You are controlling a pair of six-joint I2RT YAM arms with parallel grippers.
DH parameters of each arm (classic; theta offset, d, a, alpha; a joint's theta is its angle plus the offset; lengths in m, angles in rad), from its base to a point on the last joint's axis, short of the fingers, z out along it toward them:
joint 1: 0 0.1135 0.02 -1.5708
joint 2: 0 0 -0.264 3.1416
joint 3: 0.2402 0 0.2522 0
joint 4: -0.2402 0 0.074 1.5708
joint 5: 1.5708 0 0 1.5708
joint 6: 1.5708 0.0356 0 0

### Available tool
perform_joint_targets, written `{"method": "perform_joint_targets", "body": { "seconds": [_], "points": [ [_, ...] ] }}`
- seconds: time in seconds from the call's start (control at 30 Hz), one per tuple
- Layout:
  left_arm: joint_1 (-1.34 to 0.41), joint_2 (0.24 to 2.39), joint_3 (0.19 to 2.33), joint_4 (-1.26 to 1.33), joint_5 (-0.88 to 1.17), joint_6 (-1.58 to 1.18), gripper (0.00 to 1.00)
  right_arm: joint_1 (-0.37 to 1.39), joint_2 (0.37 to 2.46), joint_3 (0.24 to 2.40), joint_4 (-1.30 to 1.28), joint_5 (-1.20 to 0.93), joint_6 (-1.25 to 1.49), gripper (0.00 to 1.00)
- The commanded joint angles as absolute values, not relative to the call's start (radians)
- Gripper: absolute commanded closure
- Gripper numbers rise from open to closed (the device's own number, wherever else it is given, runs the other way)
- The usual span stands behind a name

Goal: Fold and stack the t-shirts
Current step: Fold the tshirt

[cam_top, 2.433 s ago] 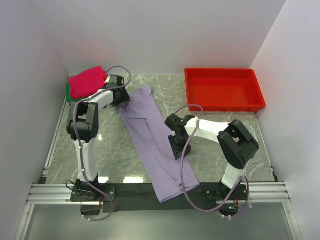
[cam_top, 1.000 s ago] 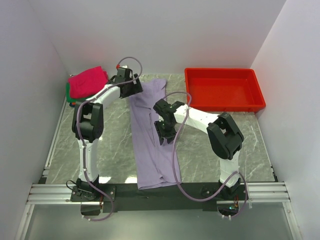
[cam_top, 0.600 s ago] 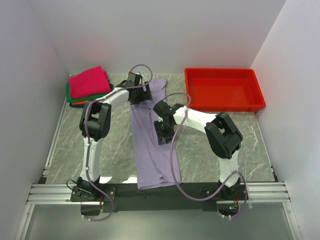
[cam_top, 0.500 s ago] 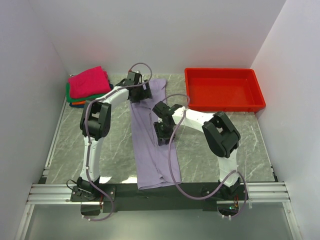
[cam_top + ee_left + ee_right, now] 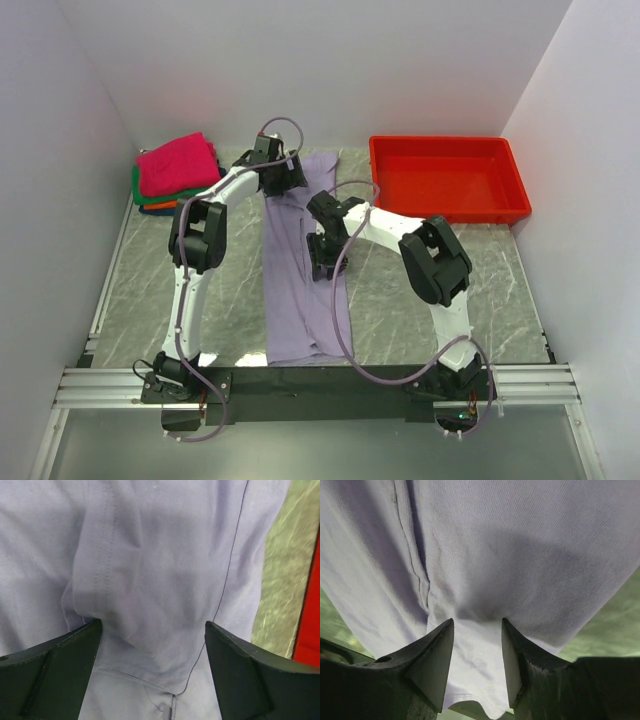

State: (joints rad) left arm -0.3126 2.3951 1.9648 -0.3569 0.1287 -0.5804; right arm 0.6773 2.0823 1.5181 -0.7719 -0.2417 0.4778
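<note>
1. A green-grey marble table (image 5: 225,290) stands between plain white walls, with two robot arms bolted at its near edge.
2. The lavender t-shirt (image 5: 300,300), folded into a long narrow strip, lies flat down the middle of the table, from the far side to the near edge.
3. The left gripper (image 5: 283,182) rests on the far end of the strip. In its wrist view (image 5: 150,630) the jaws are spread wide, with a soft hump of the cloth (image 5: 165,555) filling the gap between them.
4. The right gripper (image 5: 322,262) sits on the middle of the strip. In its wrist view (image 5: 477,625) the jaws are half-closed and pinch a fold of the cloth (image 5: 520,545).
5. A stack of folded t-shirts (image 5: 178,165), with a magenta one on top, sits in the far left corner, well apart from the strip.
6. A red tray (image 5: 450,212) sits at the far right.
</note>
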Motion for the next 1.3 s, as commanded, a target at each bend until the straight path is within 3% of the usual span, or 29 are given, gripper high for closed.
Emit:
{"method": "perform_joint_targets", "body": {
  "seconds": [0.0, 0.43, 0.67, 0.83, 1.1, 1.27],
  "points": [
    [-0.287, 2.487, 2.005, -0.407, 0.155, -0.577, 0.08, 0.647, 2.146, 1.572, -0.756, -0.216, 0.462, 0.5],
    [-0.255, 2.519, 2.068, -0.342, 0.222, -0.575, 0.08, 0.592, 2.223, 1.749, -0.835, -0.229, 0.413, 0.5],
    [-0.255, 2.28, 1.959, -0.261, 0.18, -0.568, 0.05, 0.594, 2.06, 1.743, -0.818, -0.232, 0.373, 0.49],
    [-0.261, 2.076, 1.76, -0.284, 0.157, -0.537, 0.04, 0.594, 1.912, 1.669, -0.836, -0.216, 0.376, 0.48],
    [-0.345, 1.656, 1.197, -0.348, 0.06, -0.549, 0.05, 0.626, 1.686, 1.307, -0.776, -0.199, 0.437, 0.49],
    [-0.422, 1.429, 0.987, -0.399, 0.011, -0.63, 0.07, 0.684, 1.577, 1.1, -0.72, -0.184, 0.512, 0.49]
  ]
}}
